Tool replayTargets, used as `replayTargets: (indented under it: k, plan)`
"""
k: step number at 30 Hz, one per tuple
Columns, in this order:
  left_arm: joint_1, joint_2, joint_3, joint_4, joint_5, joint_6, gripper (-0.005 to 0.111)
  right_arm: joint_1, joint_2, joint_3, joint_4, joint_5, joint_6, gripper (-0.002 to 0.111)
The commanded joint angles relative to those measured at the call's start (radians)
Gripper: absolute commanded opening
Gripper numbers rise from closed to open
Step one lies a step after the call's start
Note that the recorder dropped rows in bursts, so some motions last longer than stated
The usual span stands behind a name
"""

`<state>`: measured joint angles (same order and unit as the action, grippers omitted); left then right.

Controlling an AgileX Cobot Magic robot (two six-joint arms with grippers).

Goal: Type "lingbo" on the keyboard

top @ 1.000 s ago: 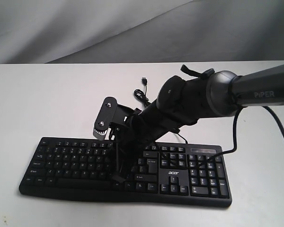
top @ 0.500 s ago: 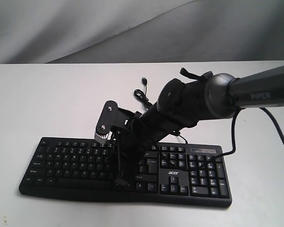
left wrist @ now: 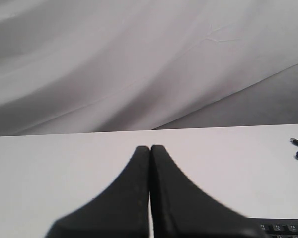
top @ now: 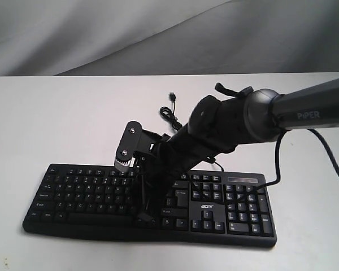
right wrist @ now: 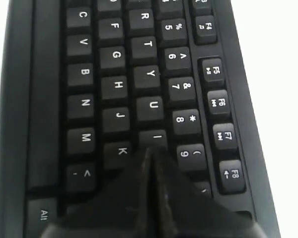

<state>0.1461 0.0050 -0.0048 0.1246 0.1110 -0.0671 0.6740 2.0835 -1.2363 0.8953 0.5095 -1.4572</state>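
**Keyboard.** The keyboard (top: 82,195) lies flat on the desk (top: 56,113), at the 6 o'clock edge of the exterior view, with its number pad toward 3 o'clock. Its thin cable (top: 168,116) lies coiled on the desk at 12 o'clock from the keyboard and ends in a loose plug (top: 173,96).

**Right gripper.** The arm enters from 3 o'clock and angles down over the middle of the keyboard. The right gripper (top: 144,217) is clenched, its fingers pressed flat together and grasping nothing. In the right wrist view the joined tip (right wrist: 149,151) sits at the edge of the I key (right wrist: 156,137), just beside the K key (right wrist: 120,151). Whether it presses the key cannot be told.

**Left gripper.** The left gripper (left wrist: 150,148) is likewise clenched and holds nothing. It is raised over bare desk, with one keyboard corner (left wrist: 283,229) in its view.
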Motion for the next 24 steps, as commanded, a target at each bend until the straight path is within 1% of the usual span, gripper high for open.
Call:
replayTargets:
  k: [1,12,16,21,23,24]
  plan:
    - [-0.007,-0.005,0.005,0.000,-0.010,-0.002,0.001,-0.013,0.018,0.007,0.011,-0.008,-0.015,0.000]
    - [-0.007,-0.005,0.005,0.000,-0.010,-0.002,0.001,-0.011,-0.113,0.007,-0.003,0.019,-0.002,0.000]
    - [-0.007,-0.005,0.005,0.000,-0.010,-0.002,0.001,-0.023,-0.205,0.007,-0.026,-0.017,0.058,0.000]
    - [-0.007,-0.005,0.005,0.000,-0.010,-0.002,0.001,-0.049,-0.397,0.024,-0.116,-0.139,0.240,0.000]
    - [-0.007,-0.005,0.005,0.000,-0.010,-0.002,0.001,-0.049,-0.496,0.067,-0.156,-0.234,0.281,0.000]
    - [-0.007,-0.005,0.005,0.000,-0.010,-0.002,0.001,-0.048,-0.576,0.109,-0.156,-0.311,0.279,0.000]
